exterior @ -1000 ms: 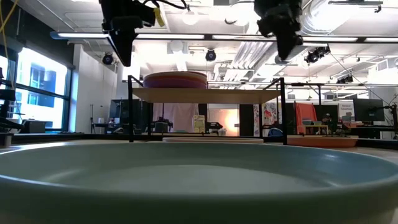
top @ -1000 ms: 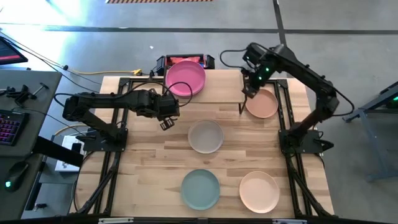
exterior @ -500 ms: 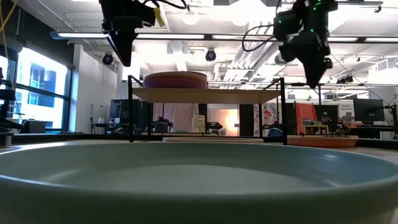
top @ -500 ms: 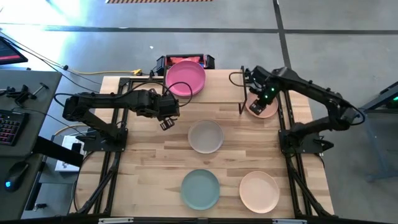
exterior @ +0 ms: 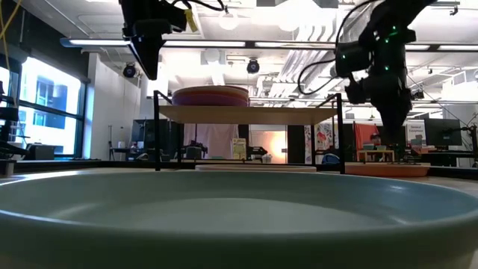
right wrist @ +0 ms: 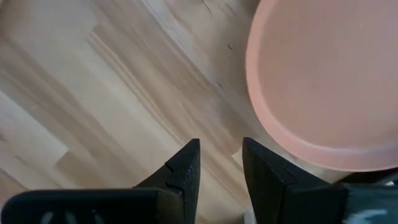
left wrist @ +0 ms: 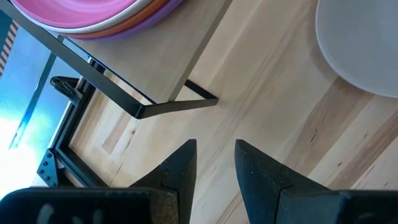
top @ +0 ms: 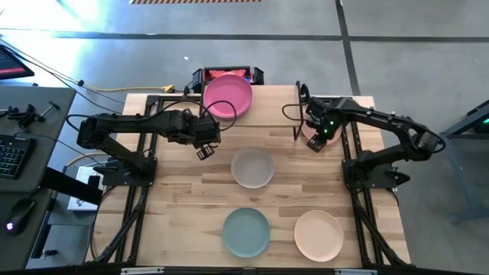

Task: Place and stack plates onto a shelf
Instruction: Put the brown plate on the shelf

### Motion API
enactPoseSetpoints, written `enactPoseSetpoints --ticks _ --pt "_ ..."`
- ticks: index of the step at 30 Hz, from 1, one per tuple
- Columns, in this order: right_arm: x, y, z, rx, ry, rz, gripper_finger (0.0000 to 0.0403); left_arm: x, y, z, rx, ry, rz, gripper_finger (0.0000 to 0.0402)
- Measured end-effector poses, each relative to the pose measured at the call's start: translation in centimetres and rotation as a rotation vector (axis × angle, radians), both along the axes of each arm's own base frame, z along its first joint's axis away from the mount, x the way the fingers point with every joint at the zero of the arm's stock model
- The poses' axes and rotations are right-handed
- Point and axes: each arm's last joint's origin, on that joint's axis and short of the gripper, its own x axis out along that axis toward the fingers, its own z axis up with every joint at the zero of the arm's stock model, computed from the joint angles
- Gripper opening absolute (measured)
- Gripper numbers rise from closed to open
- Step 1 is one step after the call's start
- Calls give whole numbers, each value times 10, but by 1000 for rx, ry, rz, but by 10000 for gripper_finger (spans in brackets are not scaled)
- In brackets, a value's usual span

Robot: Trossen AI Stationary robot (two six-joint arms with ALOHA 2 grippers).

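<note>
A stack of plates, pink on top point(top: 228, 95) point(left wrist: 81, 12), lies on the shelf point(top: 267, 108) point(exterior: 246, 113). A terracotta plate point(top: 331, 137) point(right wrist: 323, 74) lies flat on the table right of the shelf, largely under my right arm. My right gripper point(top: 313, 144) point(exterior: 396, 142) point(right wrist: 221, 163) hangs low beside that plate's rim, fingers narrowly open over bare wood. My left gripper point(top: 204, 150) point(left wrist: 216, 165) waits, narrowly open, high near the shelf's left front. Grey point(top: 253, 168), teal point(top: 246, 232) point(exterior: 239, 217) and peach point(top: 318, 235) plates lie flat on the table.
The shelf's black legs point(top: 297, 134) point(exterior: 341, 134) stand close to my right gripper. A red and black box point(top: 203, 76) sits behind the shelf at the far edge. Bare wood shows between the grey plate and the terracotta plate.
My right gripper has come down and moved toward the near edge, from over the terracotta plate's far left rim to low beside its near left rim. The arm now covers most of that plate. Nothing else has moved.
</note>
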Motion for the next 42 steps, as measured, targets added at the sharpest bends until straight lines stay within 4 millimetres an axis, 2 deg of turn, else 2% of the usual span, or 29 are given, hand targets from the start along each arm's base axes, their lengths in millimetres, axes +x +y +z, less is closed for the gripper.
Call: enactPoseSetpoints --ticks 5,10,18,25,31,42 --pt "-3 1 -11 -40 34 14 99 0 0 0 0 0 0 99" --pt "-2 -1 -14 -77 22 36 99 0 0 0 0 0 0 99" --pt "9 2 -16 -113 -13 160 99 0 0 0 0 -1 0 99" --pt "19 4 -32 -83 53 245 99 0 0 0 0 -1 0 99" --pt "24 3 -42 -139 154 247 99 0 0 0 1 -1 0 99" --pt "25 2 -42 -145 145 204 99 0 0 0 -1 -1 0 99"
